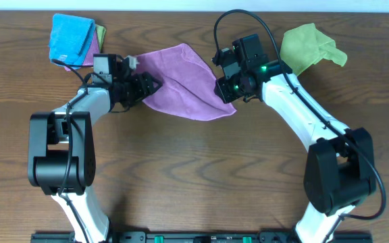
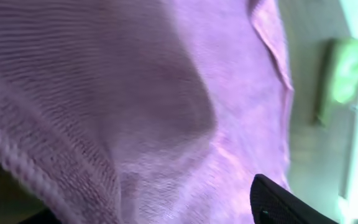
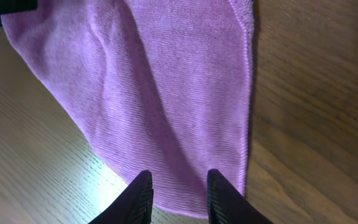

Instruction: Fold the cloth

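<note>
Overhead and wrist views. The cloth [image 1: 181, 77] lies spread at the far centre of the tabletop [image 1: 194, 169], between the two arms. The left end effector [image 1: 155, 84] meets its left edge. In the left wrist view the fabric bulges close to the lens beside one dark finger [image 2: 278, 199] set far to the side. The jaws stand apart, and whether any fabric is caught cannot be told. The right end effector [image 1: 223, 89] sits over the cloth's right corner. In the right wrist view its fingers [image 3: 219, 196] are parted by a narrow gap, straddling the rounded lower corner without clamping it. The cloth's hemmed edge runs straight up just right of them, with bare wood beyond. The blue cloth [image 1: 69, 37] lies at the far left beside the left wrist, and the green cloth [image 1: 309, 46] at the far right beside the right arm. Both are apart from the purple one. Broad bare tabletop extends from its near edge toward the arm bases.
</note>
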`<action>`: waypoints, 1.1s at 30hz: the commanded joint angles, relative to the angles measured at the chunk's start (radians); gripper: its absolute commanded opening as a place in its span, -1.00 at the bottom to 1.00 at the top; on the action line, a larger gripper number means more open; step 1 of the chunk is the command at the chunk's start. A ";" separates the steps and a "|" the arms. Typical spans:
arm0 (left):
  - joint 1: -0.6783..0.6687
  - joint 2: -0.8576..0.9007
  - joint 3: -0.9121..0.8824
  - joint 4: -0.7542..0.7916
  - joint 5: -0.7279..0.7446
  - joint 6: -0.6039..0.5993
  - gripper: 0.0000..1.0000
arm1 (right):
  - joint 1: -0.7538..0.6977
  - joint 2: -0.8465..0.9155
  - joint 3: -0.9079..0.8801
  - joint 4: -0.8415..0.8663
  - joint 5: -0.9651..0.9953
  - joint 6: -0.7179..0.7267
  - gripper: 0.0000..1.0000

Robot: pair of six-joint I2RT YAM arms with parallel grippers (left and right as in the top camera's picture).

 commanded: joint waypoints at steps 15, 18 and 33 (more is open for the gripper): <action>0.000 -0.114 -0.003 0.058 0.289 -0.153 0.33 | 0.012 -0.027 0.021 -0.002 -0.020 -0.018 -0.42; 0.000 -0.138 -0.003 0.042 0.265 -0.159 0.33 | 0.028 -0.027 0.021 -0.010 -0.036 -0.022 -0.42; -0.009 -0.143 -0.003 -0.098 0.167 -0.095 0.35 | 0.092 0.130 0.021 0.346 -0.023 -0.032 -0.36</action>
